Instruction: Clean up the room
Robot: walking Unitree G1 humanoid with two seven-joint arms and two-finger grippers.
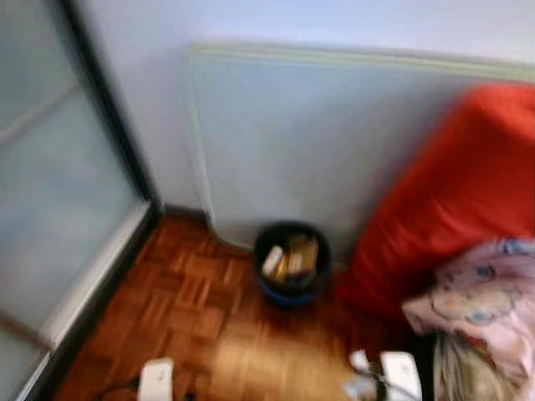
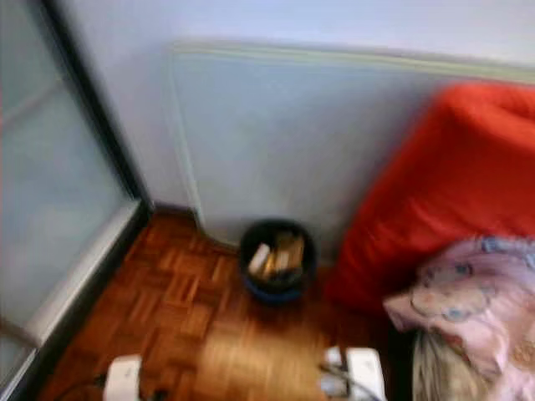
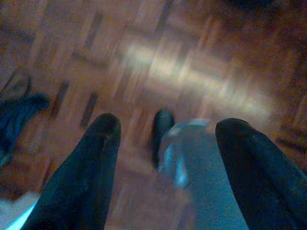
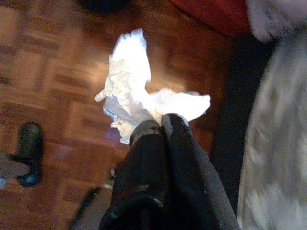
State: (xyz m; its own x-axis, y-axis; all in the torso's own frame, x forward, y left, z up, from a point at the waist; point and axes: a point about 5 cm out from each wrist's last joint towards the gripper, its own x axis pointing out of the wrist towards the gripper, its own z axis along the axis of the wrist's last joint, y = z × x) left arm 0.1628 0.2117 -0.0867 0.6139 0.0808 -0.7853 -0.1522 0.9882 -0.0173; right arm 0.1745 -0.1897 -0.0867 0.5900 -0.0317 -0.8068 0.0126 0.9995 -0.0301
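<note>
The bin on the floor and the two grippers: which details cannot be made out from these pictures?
- Bin, eye views: motion blur; its tan and white contents cannot be identified.
- White tissue, right wrist view: the right gripper, shut on it, covers its near end.
- Left gripper, left wrist view: open, but a blurred blue-grey shape between its fingers cannot be identified.
- Patterned bedding: cut off by the frame edge.

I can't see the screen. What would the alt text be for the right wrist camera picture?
The right gripper, its two black fingers closed together, pinches a crumpled white tissue above a brown parquet floor. A red cushion and pale bedding lie along one side, and a black wheel is on the floor.
</note>
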